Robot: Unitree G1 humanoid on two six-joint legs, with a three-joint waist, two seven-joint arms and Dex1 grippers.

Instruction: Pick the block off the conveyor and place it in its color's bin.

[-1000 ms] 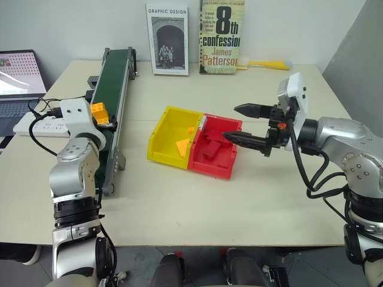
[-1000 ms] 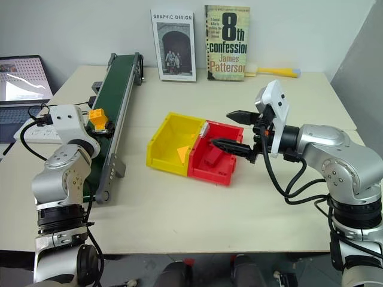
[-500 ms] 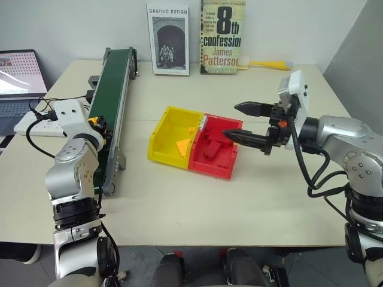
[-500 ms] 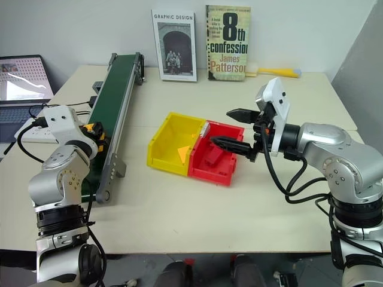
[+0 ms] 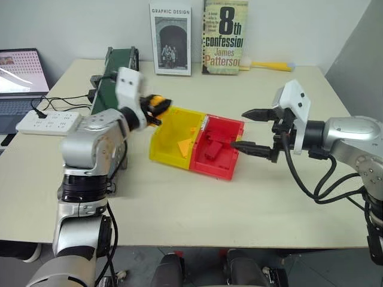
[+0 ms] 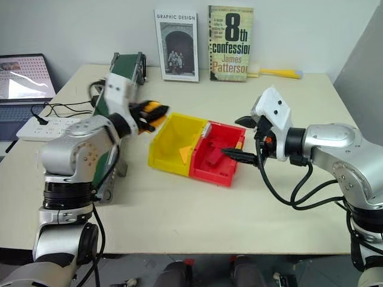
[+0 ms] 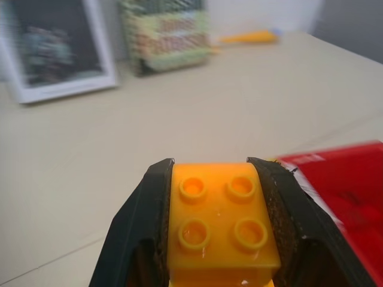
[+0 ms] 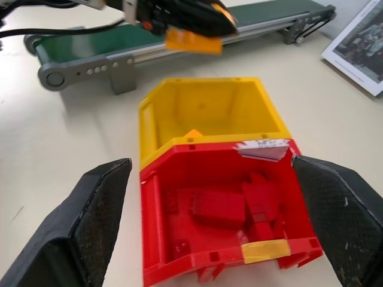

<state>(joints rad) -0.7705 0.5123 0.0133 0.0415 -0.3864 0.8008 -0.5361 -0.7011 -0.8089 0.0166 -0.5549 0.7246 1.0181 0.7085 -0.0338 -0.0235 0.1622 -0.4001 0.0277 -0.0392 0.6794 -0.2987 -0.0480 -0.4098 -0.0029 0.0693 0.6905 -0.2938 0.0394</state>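
Left pincer [image 6: 151, 113] is clamped on the block [image 7: 220, 222], studs up, held off the conveyor [image 6: 122, 66] and just at the far-left edge of the yellow bin [image 5: 170, 136]. In the left wrist view the two black fingers [image 7: 143, 221] squeeze the block's sides squarely, so the grip looks firm. Right pincer [image 5: 256, 128] hangs wide apart and empty beside the red bin [image 5: 218, 149], over the desk [image 6: 197, 203].

Step in hand, as judged: carry the block over the yellow bin and drop it. To do it well, the left pincer should go further until the block sits fully above the yellow opening, not on the rim and not past the shared wall into red. It should keep the block level and low over the bin before letting go, so it does not bounce out. The orange triangular piece [image 6: 183, 155] lies inside yellow already; dropping toward the back part avoids it. The right arm is best kept out of the way.
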